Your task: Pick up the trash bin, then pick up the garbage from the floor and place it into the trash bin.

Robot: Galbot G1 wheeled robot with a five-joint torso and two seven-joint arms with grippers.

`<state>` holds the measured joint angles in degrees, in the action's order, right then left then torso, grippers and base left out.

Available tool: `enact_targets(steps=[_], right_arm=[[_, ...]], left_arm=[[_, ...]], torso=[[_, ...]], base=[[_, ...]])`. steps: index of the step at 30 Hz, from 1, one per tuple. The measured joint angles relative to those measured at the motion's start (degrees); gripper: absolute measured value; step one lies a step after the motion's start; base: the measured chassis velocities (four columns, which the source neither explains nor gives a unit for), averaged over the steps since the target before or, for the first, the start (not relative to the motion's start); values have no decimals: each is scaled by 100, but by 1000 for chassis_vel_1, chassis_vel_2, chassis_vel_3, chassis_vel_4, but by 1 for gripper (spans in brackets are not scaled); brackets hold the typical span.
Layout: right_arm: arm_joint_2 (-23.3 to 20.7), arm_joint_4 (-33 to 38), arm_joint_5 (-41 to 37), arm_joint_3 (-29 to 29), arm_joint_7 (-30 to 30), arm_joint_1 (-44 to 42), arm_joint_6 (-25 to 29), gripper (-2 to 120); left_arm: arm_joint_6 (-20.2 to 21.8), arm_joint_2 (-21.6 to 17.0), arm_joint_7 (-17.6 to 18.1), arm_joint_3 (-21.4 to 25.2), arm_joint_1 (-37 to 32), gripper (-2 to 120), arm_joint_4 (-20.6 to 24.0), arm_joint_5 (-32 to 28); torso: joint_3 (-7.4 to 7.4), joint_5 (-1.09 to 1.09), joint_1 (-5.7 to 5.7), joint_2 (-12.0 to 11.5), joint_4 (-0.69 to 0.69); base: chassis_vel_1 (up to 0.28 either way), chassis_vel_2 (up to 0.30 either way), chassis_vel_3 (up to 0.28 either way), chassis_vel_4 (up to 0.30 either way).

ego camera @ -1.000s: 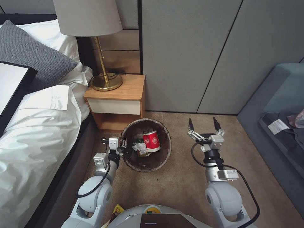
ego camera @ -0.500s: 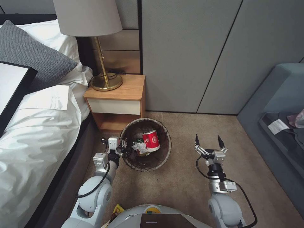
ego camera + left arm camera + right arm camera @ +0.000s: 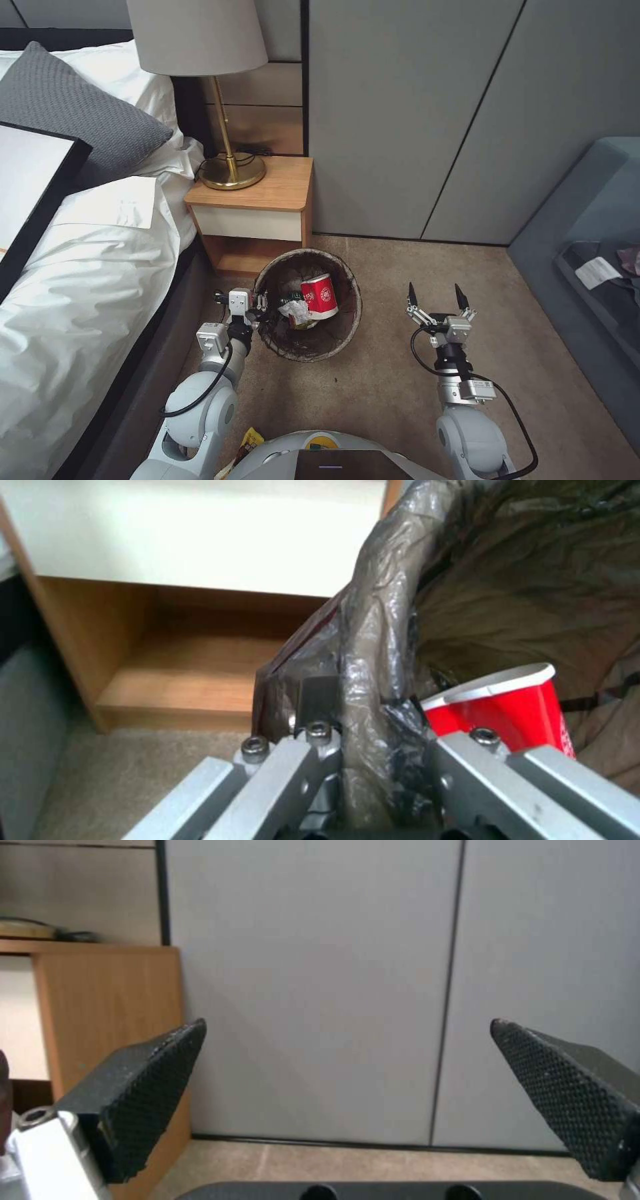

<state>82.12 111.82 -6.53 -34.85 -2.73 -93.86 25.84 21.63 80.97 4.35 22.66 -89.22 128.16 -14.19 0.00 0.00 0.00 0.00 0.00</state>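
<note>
- Fingers [image 3: 313, 700] of the left gripper [image 3: 261, 305] are closed on the near-left rim of the trash bin [image 3: 347, 327]; in the left wrist view we see one finger outside the wall and the other inside it, with the dark brown bag liner [image 3: 373, 645] pinched between them.
- We find the trash bin upright on the beige carpet [image 3: 380, 393], directly in front of the wooden nightstand [image 3: 280, 190] and close to its open lower shelf.
- Inside the bin we note a red-and-white paper cup [image 3: 320, 297] lying tilted, a crumpled white tissue [image 3: 293, 310] beside it, and a green-labelled item partly hidden behind them; we cannot tell what it is.
- In the left wrist view the cup [image 3: 513, 707] lies just beyond the inner finger, its white rim facing up and toward that finger.
- We place the right gripper [image 3: 435, 299] to the right of the bin, well apart from it, over bare carpet; its two black fingertips [image 3: 153, 1090] are spread wide and hold nothing, pointing toward the grey wall panels [image 3: 433, 113].
- A yellow snack wrapper [image 3: 247, 443] lies on the carpet near the robot's base, beside the left arm.
- On the nightstand we see a brass lamp [image 3: 230, 167] with a pale shade.
- To the robot's left lies the bed [image 3: 80, 267] with white linen and a grey pillow [image 3: 80, 120].
</note>
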Motion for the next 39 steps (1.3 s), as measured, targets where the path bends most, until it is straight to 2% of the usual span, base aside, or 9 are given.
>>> enact_targets(steps=[39], right_arm=[[-22,30,-5,26,54,116,-48,100]], left_arm=[[-34,0,-22,-30,-16,0,-10,-17]], torso=[[0,0,0,0,1]], base=[[112,111,109,109]])
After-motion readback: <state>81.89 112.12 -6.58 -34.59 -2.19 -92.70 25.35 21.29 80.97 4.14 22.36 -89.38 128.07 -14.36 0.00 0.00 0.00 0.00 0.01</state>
